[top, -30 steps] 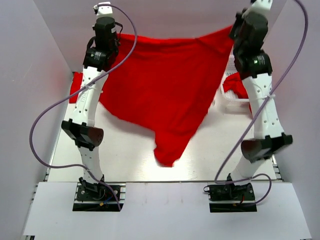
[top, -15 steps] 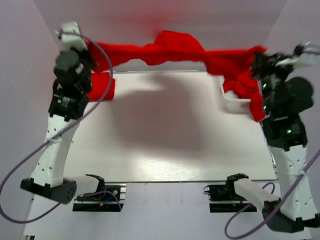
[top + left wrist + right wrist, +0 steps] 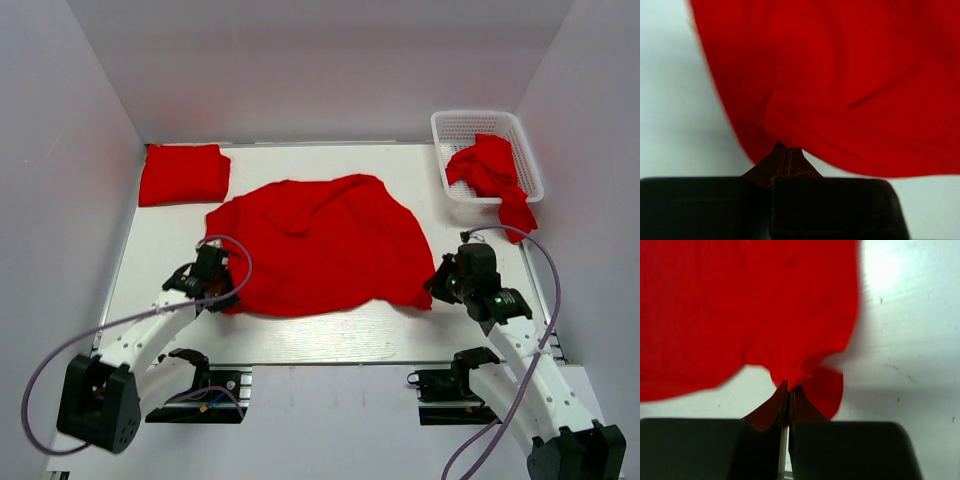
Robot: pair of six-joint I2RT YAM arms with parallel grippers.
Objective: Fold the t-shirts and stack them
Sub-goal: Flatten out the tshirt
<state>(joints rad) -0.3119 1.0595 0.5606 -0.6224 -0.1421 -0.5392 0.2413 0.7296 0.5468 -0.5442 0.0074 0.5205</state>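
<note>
Three red t-shirts show: one crumpled t-shirt (image 3: 487,172) in the white lattice basket (image 3: 476,118), one spread t-shirt (image 3: 320,245) on the table (image 3: 300,340) to the basket's left, and one folded t-shirt (image 3: 183,174) farthest left of the basket. Whether the crumpled heap hides more cannot be told. One basket, one table. Two grippers: the left gripper (image 3: 228,298), far from the basket, and the right gripper (image 3: 432,290), nearer it.

White tabletop (image 3: 300,335) w/ pale grey walls (image 3: 300,70) on 3 sides — bright, even light
</note>
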